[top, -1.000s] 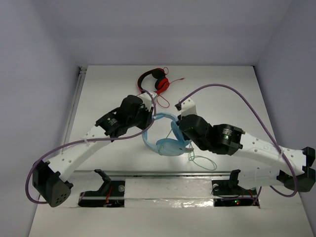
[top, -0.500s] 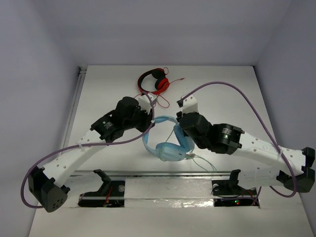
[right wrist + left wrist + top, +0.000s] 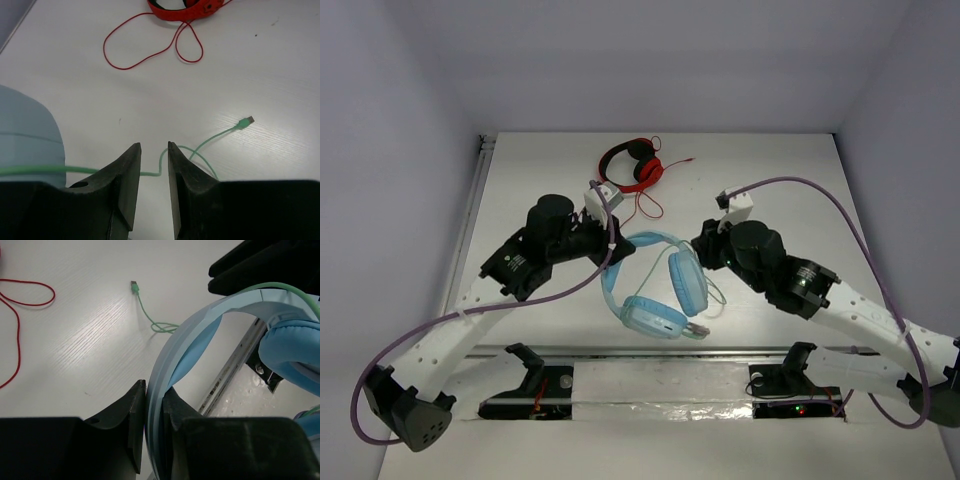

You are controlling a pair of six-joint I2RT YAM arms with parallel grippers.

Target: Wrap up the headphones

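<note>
Light-blue headphones, top view: headphones (image 3: 653,316) were held up over mid-table (image 3: 790,190), nearer the front than the red headphones (image 3: 632,166) and well apart from them.
Change, top view: half a second earlier the right arm covered part of the upper earcup. It had since pulled back to the right and the left arm had risen, so the whole set showed.
Left gripper, top view: left gripper (image 3: 613,252) sat at the left end of the headband (image 3: 655,238).
Right gripper, top view: right gripper (image 3: 706,252) was just beside the upper earcup, off the headphones.
Grip, left wrist view: fingers (image 3: 132,415) were clamped on the headband, one on each face, no slack showing.
Cable, left wrist view: pale green cable (image 3: 145,314) lay loose on the table past the headband with its plug (image 3: 134,286) free. One strand ran along the top of the headband near the earcup.
Jaws, right wrist view: a narrow gap apart. The cable crossed that gap low down and did not look pinched.
Cable, right wrist view: a straight run over the blue shell at left, a loose loop and the plug at right.
Meaning: probably one pass laid over the headband while the left gripper anchored it. Most of the cable was unwound, so the wrap looked early.
</note>
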